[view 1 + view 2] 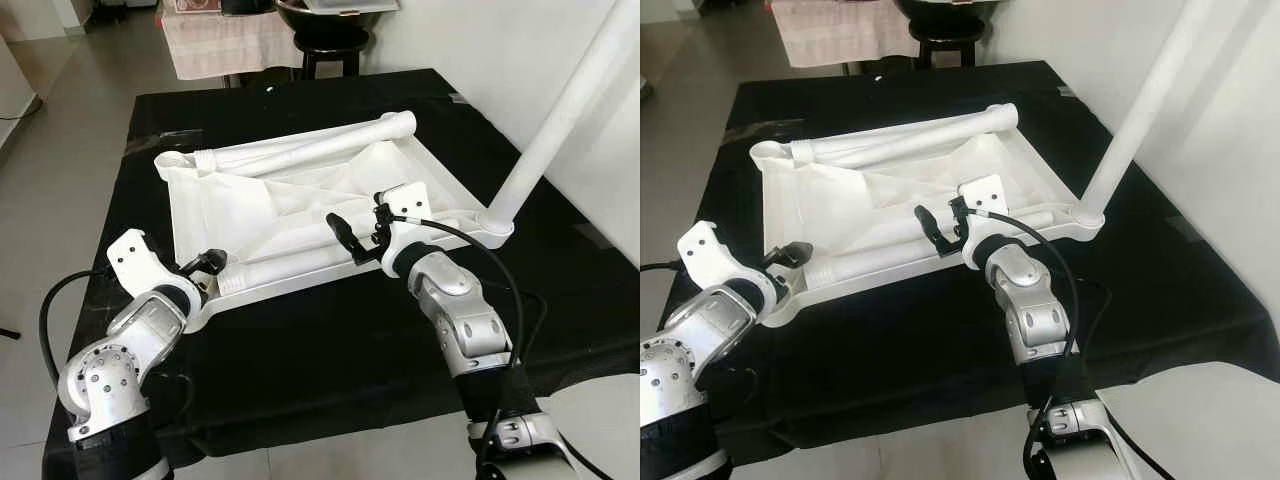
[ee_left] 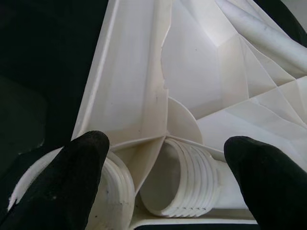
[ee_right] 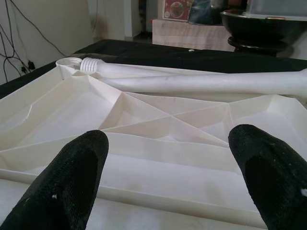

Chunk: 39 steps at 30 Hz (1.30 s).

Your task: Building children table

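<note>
An upturned white tabletop [image 1: 300,205] is lying mid black cloth [image 1: 330,340], one leg [image 1: 560,115] standing at its right corner, both the left gripper [image 1: 205,265] and right gripper [image 1: 350,238] hovering with fingers spread.

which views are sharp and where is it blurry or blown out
Head views: sharp, evenly lit; the white tabletop is bright against the black cloth but keeps its ribs. Left wrist view: the fingertips of the left pincer are soft and out of focus, the threaded socket is crisp. Right wrist view: the right pincer fingertips are blurred, the leg is clear.
</note>
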{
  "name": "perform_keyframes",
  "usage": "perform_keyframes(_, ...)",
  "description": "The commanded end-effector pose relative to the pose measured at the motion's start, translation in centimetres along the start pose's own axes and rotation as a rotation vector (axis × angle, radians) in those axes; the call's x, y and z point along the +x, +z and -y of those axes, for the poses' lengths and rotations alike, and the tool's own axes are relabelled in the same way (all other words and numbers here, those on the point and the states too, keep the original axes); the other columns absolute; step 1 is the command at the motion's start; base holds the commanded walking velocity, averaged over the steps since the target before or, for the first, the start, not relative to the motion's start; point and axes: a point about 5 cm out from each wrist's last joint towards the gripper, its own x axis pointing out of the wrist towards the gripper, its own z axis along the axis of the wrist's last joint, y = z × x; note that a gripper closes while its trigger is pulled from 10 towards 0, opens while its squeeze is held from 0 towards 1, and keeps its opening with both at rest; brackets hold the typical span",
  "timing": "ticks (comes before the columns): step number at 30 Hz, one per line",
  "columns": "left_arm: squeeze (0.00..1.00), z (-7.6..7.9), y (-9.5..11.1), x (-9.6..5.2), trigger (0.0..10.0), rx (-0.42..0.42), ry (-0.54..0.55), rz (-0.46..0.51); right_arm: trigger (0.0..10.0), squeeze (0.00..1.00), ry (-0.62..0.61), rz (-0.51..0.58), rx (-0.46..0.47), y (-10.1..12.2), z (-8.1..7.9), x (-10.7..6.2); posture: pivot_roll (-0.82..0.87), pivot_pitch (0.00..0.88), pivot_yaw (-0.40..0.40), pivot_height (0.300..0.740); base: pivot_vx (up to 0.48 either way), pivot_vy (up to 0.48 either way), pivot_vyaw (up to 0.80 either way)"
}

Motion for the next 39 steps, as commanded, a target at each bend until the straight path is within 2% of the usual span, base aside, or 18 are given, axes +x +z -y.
perform_keyframes(1,0.00,0.1,-1.5,0.2,10.0,-0.027,-0.048,-0.077,10.0,0.00,0.008,-0.015,0.010,-0.2,-0.1,0.1,-0.19,0.128,-0.012,0.740,0.000,0.000,0.00)
perform_keyframes(5,0.00,0.6,-1.7,0.3,10.0,-0.052,-0.089,-0.089,10.0,0.00,0.008,-0.014,0.009,-0.2,-0.1,0.0,-0.19,0.127,-0.012,0.740,0.000,0.000,0.00)
perform_keyframes(7,0.00,1.4,-1.7,0.2,10.0,-0.066,-0.149,-0.096,10.0,0.00,0.010,-0.012,0.009,-0.2,-0.2,0.1,-0.19,0.125,-0.010,0.740,0.000,0.000,0.00)
perform_keyframes(13,0.00,2.0,-1.6,0.1,10.0,-0.058,-0.207,-0.108,10.0,0.00,0.012,-0.012,0.011,-0.2,-0.3,0.1,-0.19,0.124,-0.009,0.740,0.000,0.000,0.00)
perform_keyframes(19,0.00,1.9,-1.5,0.2,10.0,-0.067,-0.220,-0.111,10.0,0.00,0.012,-0.011,0.011,-0.1,-0.3,0.1,-0.19,0.129,-0.008,0.740,0.000,0.000,0.00)
perform_keyframes(26,0.00,0.3,-0.9,1.4,10.0,-0.110,-0.202,-0.120,10.0,0.00,0.002,-0.008,0.009,0.0,0.0,0.0,-0.19,0.134,-0.010,0.740,0.000,0.000,0.00)
perform_keyframes(34,0.00,0.3,-0.9,2.2,10.0,-0.144,-0.225,-0.146,10.0,0.00,0.001,-0.006,0.007,0.1,0.1,0.0,-0.20,0.138,-0.013,0.740,0.000,0.000,0.00)
perform_keyframes(37,0.00,0.8,-1.0,2.8,10.0,-0.196,-0.281,-0.191,10.0,0.00,0.004,-0.004,0.005,0.2,0.0,0.0,-0.20,0.140,-0.015,0.740,0.000,0.000,0.00)
perform_keyframes(39,0.00,0.8,-1.0,2.8,10.0,-0.196,-0.281,-0.191,10.0,0.00,0.004,-0.004,0.005,0.2,0.0,0.0,-0.20,0.140,-0.015,0.740,0.000,0.000,0.00)
